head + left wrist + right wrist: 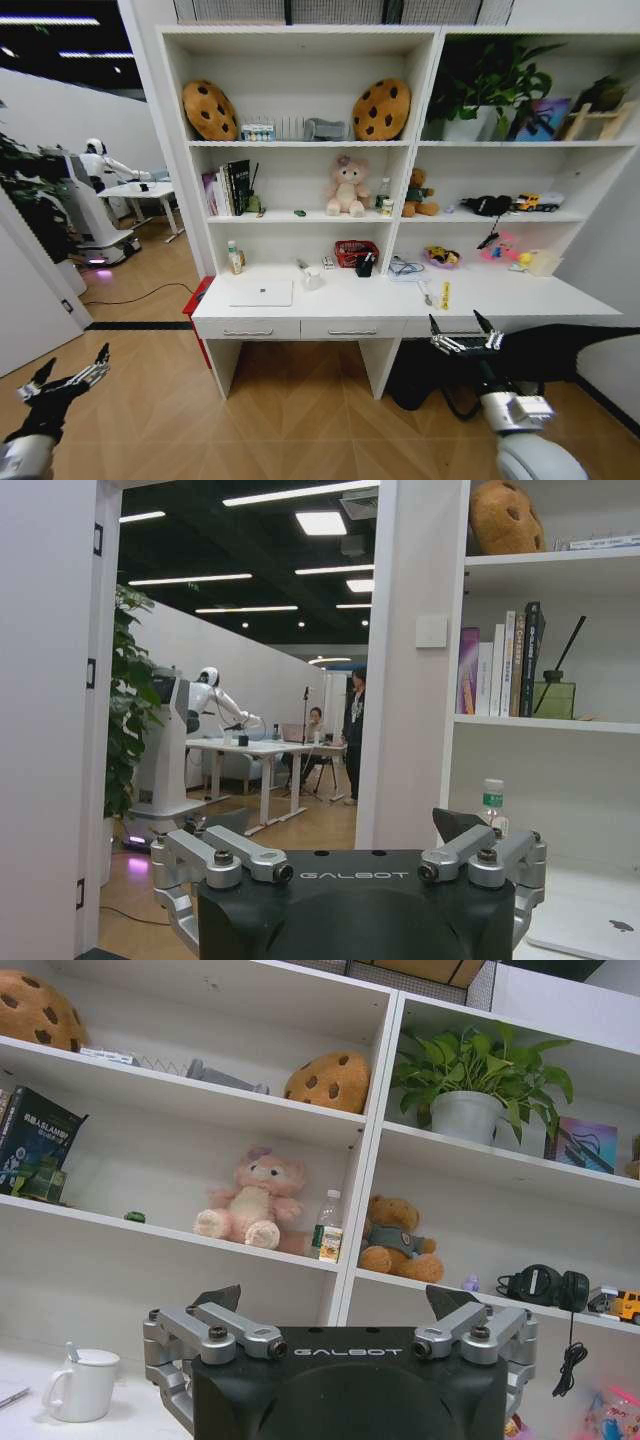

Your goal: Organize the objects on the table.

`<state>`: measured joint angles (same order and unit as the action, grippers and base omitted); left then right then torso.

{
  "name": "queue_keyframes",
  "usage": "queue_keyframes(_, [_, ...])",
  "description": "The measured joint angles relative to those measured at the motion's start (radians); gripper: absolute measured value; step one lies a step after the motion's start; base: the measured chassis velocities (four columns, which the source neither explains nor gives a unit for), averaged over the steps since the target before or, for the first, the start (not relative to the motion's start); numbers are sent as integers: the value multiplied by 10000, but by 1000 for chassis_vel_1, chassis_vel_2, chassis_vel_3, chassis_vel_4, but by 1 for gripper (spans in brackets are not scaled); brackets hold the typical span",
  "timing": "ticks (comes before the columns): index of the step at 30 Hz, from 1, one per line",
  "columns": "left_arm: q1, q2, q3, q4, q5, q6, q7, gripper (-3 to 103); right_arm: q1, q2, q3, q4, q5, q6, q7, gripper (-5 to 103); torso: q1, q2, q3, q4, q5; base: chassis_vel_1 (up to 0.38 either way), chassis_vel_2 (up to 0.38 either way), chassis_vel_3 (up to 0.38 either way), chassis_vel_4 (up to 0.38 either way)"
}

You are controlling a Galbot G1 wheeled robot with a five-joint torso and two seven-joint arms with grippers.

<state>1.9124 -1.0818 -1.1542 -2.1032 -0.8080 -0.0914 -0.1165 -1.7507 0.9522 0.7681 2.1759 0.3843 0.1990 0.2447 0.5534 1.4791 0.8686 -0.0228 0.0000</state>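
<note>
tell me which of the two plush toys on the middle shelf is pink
The pink plush, sitting in the left bay of the shelving. The other one, the brown bear, sits in the right bay just past the divider, with a small bottle between them.

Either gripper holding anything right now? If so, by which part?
Nothing held. Left gripper and right gripper are both open and empty, short of the table.

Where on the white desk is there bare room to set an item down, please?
The table is bare along its right end, past the yellow item, and along the front edge between the laptop and that item. Behind, around the red basket and white mug, it is crowded.
</note>
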Motion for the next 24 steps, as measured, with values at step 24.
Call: queue_keyframes(24, [0,0,0,0,0,0,0,100,-1,1,0,0,0,0,0,100,0,0,0,0,0,0,0,0,0])
